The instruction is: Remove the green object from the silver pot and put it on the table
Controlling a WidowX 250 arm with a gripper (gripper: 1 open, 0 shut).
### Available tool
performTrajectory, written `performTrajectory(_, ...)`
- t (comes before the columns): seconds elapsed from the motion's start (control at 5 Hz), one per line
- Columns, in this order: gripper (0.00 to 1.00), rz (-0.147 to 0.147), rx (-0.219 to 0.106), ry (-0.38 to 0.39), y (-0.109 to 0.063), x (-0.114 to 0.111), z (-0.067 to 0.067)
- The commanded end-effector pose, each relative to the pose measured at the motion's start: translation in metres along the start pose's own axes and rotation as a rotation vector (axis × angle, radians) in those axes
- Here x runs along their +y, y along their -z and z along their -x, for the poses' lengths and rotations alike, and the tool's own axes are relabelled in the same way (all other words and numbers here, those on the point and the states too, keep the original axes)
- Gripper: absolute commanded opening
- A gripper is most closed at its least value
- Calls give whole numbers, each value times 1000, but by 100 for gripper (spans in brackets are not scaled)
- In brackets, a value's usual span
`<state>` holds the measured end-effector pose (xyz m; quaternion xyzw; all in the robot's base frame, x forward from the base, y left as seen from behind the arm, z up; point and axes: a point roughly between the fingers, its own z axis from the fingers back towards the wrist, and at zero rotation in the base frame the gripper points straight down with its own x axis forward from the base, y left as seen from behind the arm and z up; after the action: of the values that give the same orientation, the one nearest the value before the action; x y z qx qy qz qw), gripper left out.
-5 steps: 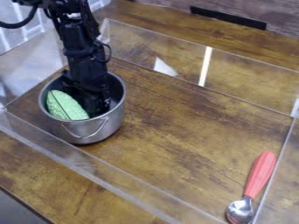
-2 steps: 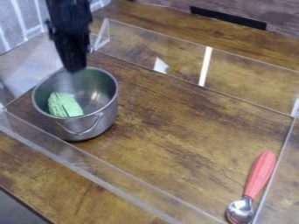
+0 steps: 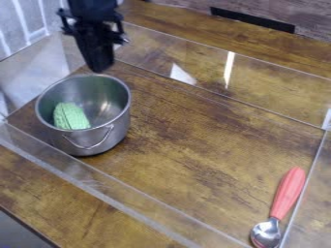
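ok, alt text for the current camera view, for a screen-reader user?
A dark robot gripper, shut and empty, hangs above a silver pot with a green object inside. The pot stands on a wood-grain table with clear walls; a red-handled spoon lies at the lower right.

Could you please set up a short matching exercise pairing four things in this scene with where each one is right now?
Things:
1. green object
2. silver pot
3. red-handled spoon
4. gripper

Places:
A. lying on the table at the lower right corner
B. raised above the pot, jaws shut on nothing
C. lying inside the pot, against its left wall
D. standing on the table at the left side

Pairs: 1-C, 2-D, 3-A, 4-B
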<state>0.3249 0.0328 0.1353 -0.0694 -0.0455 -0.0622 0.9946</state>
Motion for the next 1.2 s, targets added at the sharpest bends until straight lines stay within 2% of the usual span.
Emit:
performTrajectory(0.0,0,-21,-82,-3,-20,-28,-8)
performTrajectory(0.4,0,-32,-83,6,-12,-72,-15)
performTrajectory(0.6,0,-55,-75,8,0,-91,-16)
performTrajectory(0.8,0,-75,-63,38,22,-93,-21)
performTrajectory(1.0,0,-83,-53,58,46,-93,-26)
